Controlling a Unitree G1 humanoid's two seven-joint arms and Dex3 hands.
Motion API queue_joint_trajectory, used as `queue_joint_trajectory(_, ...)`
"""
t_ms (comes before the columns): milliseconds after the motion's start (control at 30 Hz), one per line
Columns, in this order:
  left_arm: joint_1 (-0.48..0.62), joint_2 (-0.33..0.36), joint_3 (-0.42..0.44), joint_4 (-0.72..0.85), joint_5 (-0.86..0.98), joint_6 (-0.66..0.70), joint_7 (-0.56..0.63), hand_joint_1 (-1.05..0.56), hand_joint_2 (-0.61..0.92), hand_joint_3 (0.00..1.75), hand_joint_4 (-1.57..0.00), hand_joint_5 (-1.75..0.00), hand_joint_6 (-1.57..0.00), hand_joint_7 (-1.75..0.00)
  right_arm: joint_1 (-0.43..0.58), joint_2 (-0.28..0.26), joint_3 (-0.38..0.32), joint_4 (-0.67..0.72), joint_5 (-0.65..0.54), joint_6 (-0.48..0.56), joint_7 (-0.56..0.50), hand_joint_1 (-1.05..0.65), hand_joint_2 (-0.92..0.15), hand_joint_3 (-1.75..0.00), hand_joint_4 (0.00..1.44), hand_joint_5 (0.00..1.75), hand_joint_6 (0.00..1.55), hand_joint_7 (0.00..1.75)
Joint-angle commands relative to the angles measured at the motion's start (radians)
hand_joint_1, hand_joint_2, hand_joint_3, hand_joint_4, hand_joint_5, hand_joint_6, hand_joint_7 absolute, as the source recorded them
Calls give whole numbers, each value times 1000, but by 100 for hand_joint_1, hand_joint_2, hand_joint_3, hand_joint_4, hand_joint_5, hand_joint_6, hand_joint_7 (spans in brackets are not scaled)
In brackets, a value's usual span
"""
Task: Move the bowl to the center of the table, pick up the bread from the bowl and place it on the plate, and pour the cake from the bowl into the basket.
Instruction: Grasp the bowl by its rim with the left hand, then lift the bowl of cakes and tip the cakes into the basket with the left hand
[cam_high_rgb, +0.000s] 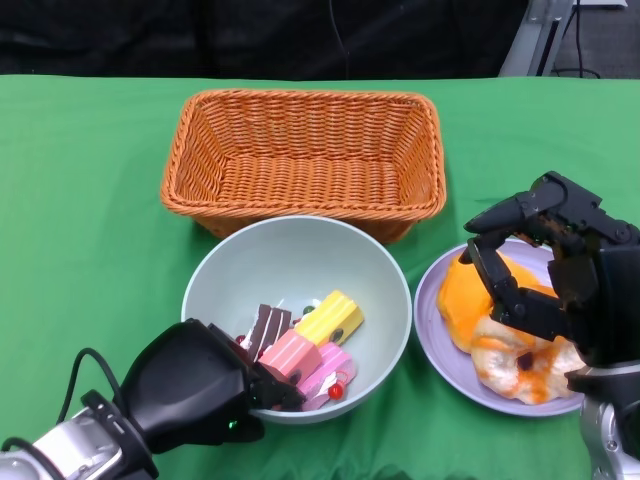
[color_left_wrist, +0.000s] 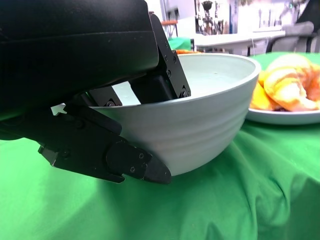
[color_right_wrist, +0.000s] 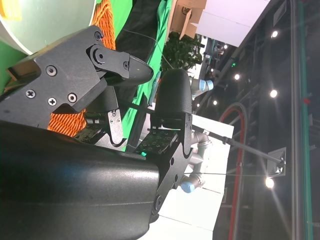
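Wicker basket (cam_high_rgb: 303, 155) empty, cake (cam_high_rgb: 305, 350) in bowl (cam_high_rgb: 300, 255)

The left hand (cam_high_rgb: 215, 385) is closing on a rim — fingers inside, thumb outside; the right hand (cam_high_rgb: 555, 270) hovers, fingers curled apart, holding nothing.

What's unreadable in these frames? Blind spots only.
- Head view: near rim of the pale green ceramic bowl, covered by the left hand.
- Head view: part of the orange bread on the lilac plate, behind the right hand.
- Left wrist view: the pink and yellow cake pieces, hidden by the bowl wall.
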Motion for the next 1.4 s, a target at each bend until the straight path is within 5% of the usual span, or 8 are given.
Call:
queue_joint_trajectory(33,-35,8,-31,69,27,14,34,-25,84,0,-103,-74,-126,-2,11,0,-1,-25,11,1,-5,-18,-54,-85,71,136,73,109)
queue_joint_trajectory(200,-67,2,-62,151,16,2,90,-20,87,0,-79,-136,-131,-10,8,-6,2,-21,16,-6,1,-19,-52,-87,72,138,73,111)
queue_joint_trajectory(300,-82,-4,-68,199,-3,-22,131,-19,89,0,-69,-160,-87,-99,12,-4,2,-27,20,2,1,-19,-53,-85,71,137,72,111)
queue_joint_trajectory(467,-113,-12,-72,283,-24,-109,265,-15,92,2,-65,-174,-64,-148,9,-4,3,-20,27,-1,6,-18,-53,-85,71,139,72,112)
queue_joint_trajectory(833,-142,7,-66,367,-41,-298,419,-13,92,12,-69,-163,-69,-132,8,-5,-1,-13,-10,5,-26,-19,-55,-83,71,136,73,110)
queue_joint_trajectory(1167,-114,44,-20,331,-75,-369,435,-7,92,23,-68,-171,-66,-141,6,-5,-2,-3,-10,11,-33,-19,-56,-81,71,136,73,110)
queue_joint_trajectory(1300,-105,57,7,307,-76,-404,472,-1,62,77,-72,-169,-65,-148,4,-4,-1,3,-3,13,-32,-17,-56,-81,71,137,72,110)
queue_joint_trajectory(1400,-95,62,30,281,-75,-416,484,-2,56,92,-71,-174,-65,-151,4,-2,3,1,4,20,-28,-17,-56,-82,71,138,73,110)
